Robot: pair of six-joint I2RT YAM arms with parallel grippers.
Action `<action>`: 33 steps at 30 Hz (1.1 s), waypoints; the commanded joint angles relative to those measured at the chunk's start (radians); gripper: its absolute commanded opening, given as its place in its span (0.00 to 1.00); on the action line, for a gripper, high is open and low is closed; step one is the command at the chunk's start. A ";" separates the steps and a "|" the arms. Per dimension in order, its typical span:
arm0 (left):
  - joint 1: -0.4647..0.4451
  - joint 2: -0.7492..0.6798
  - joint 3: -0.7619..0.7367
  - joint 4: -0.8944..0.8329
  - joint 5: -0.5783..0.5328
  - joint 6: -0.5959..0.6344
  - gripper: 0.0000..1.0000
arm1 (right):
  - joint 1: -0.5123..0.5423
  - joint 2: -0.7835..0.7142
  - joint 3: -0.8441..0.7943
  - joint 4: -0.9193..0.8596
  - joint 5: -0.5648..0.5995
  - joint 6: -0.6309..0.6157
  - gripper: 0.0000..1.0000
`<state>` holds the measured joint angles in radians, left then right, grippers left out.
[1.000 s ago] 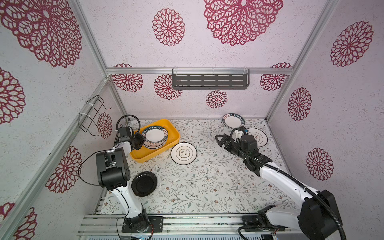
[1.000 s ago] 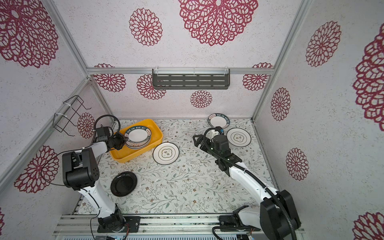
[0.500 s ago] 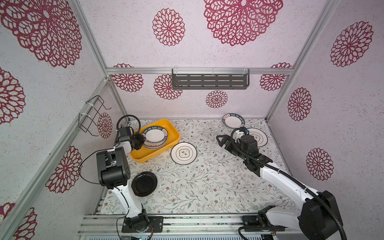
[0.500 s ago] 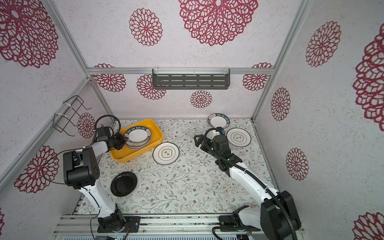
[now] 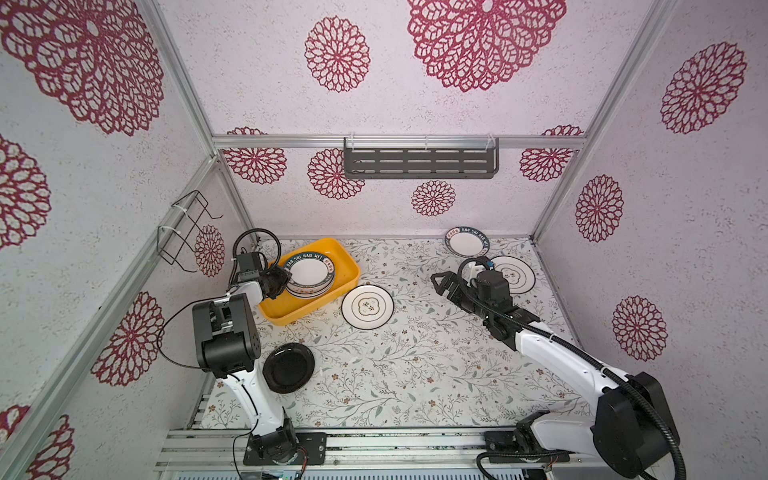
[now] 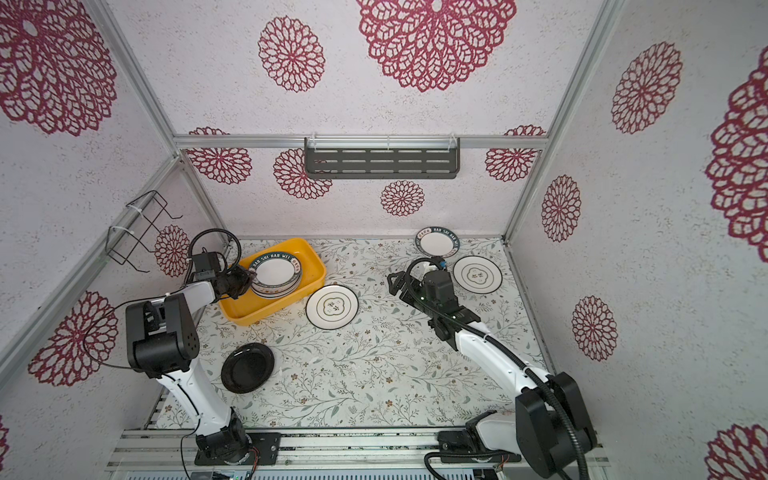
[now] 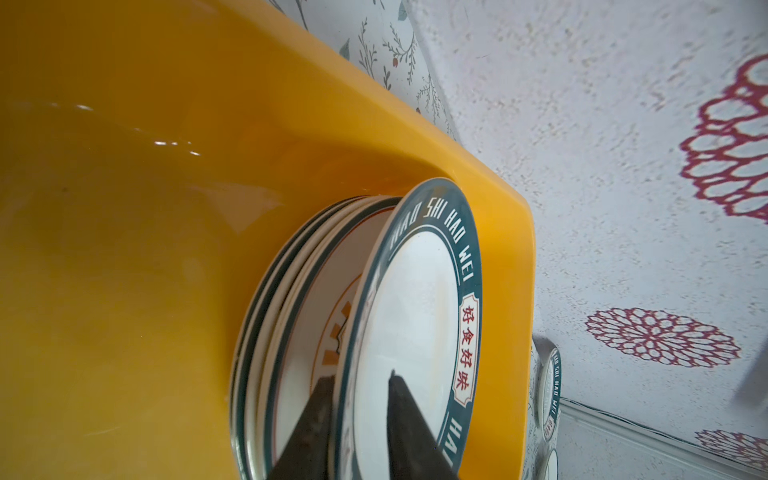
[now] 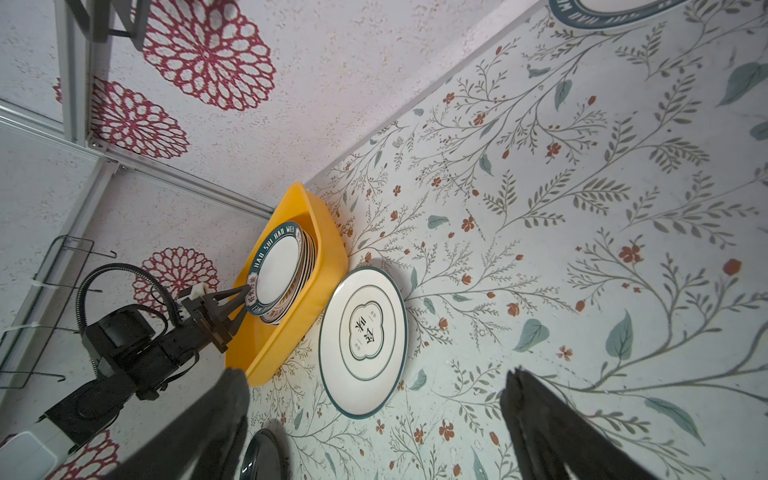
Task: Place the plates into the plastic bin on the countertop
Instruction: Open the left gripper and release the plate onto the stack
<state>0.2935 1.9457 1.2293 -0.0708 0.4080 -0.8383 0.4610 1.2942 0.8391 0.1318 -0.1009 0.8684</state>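
The yellow plastic bin (image 5: 300,314) stands at the back left of the countertop (image 5: 415,365) and holds a stack of plates (image 5: 309,274) with a teal-rimmed one on top. My left gripper (image 5: 282,279) (image 7: 360,375) straddles that top plate's rim, one finger under and one over, jaws slightly apart. Three plates lie on the countertop: a flower-outline plate (image 5: 367,306) beside the bin, a teal-rimmed plate (image 5: 467,242) at the back right and a black plate (image 5: 288,368) at the front left. Another flower-outline plate (image 5: 515,275) is partly hidden by my right arm. My right gripper (image 5: 446,279) (image 8: 374,374) hangs wide open and empty.
A grey slotted shelf (image 5: 419,163) hangs on the back wall and a black wire rack (image 5: 187,228) on the left wall. The arm bases sit on a metal rail (image 5: 374,444) along the front edge.
The left gripper's jaws have parted a little from the top plate's rim, and the plate stays on the stack. The right arm has barely moved.
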 commanded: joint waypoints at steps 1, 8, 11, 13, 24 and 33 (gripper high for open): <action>0.005 -0.016 0.025 -0.001 0.007 0.019 0.29 | 0.002 0.006 0.040 0.037 0.001 0.012 0.99; 0.004 -0.040 0.020 -0.029 0.009 0.030 0.41 | 0.002 0.029 0.035 0.076 -0.013 0.024 0.99; 0.004 -0.056 0.019 -0.045 -0.001 0.038 0.47 | 0.003 0.037 0.033 0.086 -0.023 0.027 0.99; 0.004 -0.062 0.022 -0.055 0.001 0.044 0.53 | 0.003 0.039 0.030 0.091 -0.025 0.029 0.99; -0.001 -0.157 -0.003 -0.105 -0.027 0.067 0.75 | 0.004 0.013 -0.012 0.108 -0.035 0.030 0.99; -0.010 -0.303 -0.060 -0.185 -0.088 0.108 0.91 | 0.003 0.003 -0.029 0.106 -0.062 0.005 0.99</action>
<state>0.2882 1.6901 1.1893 -0.2111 0.3523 -0.7643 0.4614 1.3346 0.8051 0.2142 -0.1406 0.8902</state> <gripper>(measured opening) 0.908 0.989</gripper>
